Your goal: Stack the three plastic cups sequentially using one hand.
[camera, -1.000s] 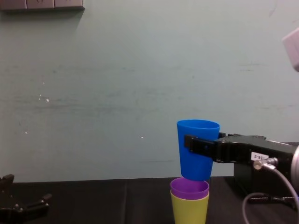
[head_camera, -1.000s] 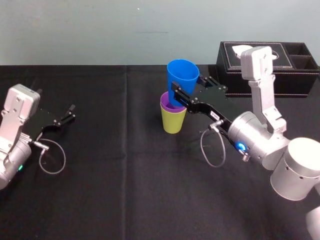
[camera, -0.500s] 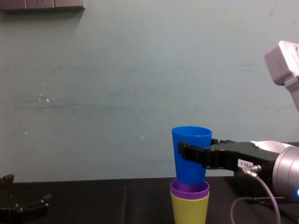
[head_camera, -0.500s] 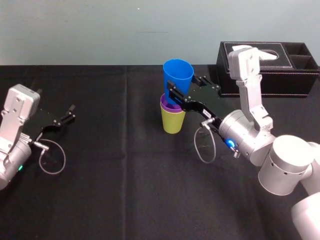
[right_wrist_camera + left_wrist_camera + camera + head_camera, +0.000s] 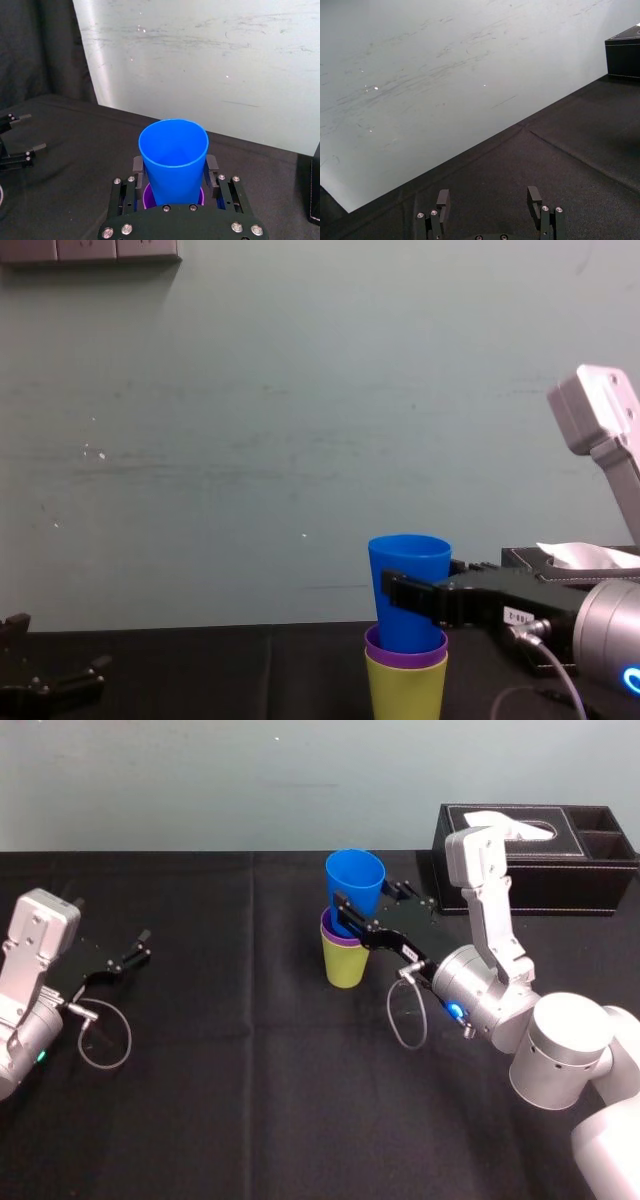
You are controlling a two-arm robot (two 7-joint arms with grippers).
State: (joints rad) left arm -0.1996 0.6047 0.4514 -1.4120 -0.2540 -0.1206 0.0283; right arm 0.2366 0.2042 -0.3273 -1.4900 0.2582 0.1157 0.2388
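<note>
Inside purple cup [image 5: 406, 654], blue cup [image 5: 408, 565] base hidden

Three cups get counted in the middle, all in one stack: one blue cup [image 5: 355, 880], one purple cup [image 5: 327, 929], one yellow-green cup [image 5: 346, 966]. One black tissue box [image 5: 560, 872] is spotted far right. Two grippers are seen too: left gripper [image 5: 135, 948], right gripper [image 5: 369, 901].

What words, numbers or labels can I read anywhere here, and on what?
Small white sticker on the right gripper, shut on the blue plastic cup: print too small to read.
Purple plastic cup, yellow-green plastic cup, black tissue box, open left gripper parked at left: no writing visible.
</note>
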